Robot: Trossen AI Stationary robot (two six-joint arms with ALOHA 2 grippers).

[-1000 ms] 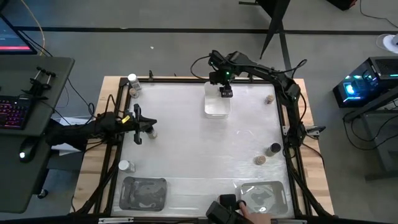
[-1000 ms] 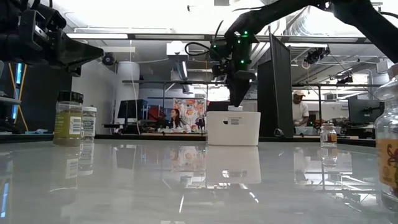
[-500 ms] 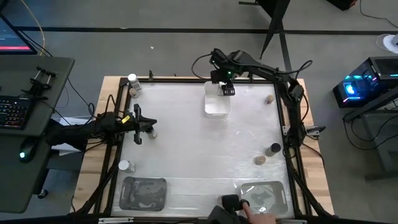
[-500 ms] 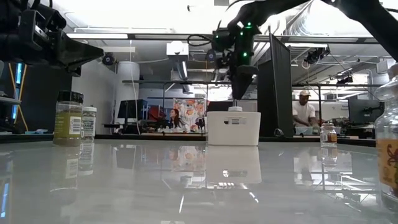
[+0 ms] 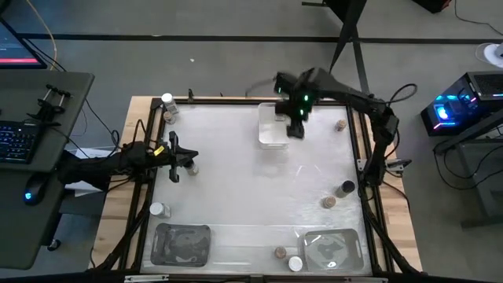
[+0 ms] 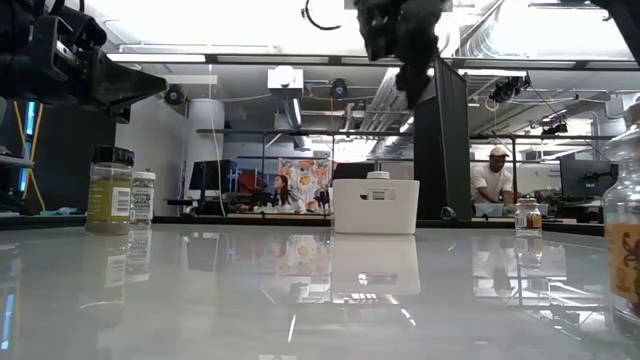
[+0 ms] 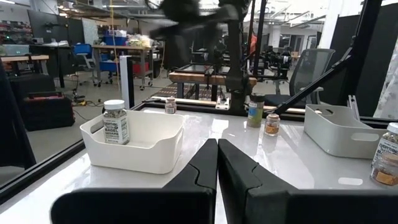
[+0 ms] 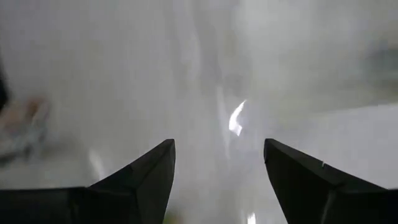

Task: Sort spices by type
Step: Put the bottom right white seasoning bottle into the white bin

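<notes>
My right gripper hangs open above the table, just right of the white tray at the far middle, with nothing between its fingers. A white-topped spice jar stands on its base in that tray. My left gripper stays shut and level at the left edge, beside a small jar. Other spices stand on the table: at the far left corner, at the left, at the far right, two at the right and two at the near edge.
A grey tray and a white tray stand at the near edge, one left and one right. That white tray shows in the left wrist view. A raised frame runs round the table. People show in the room beyond.
My right gripper has risen out of the white tray, gone toward the table's near edge and rolled about its wrist, while the white-topped jar stays standing in the tray. A person's hand at the near edge has drawn back, and two jars now stand there.
</notes>
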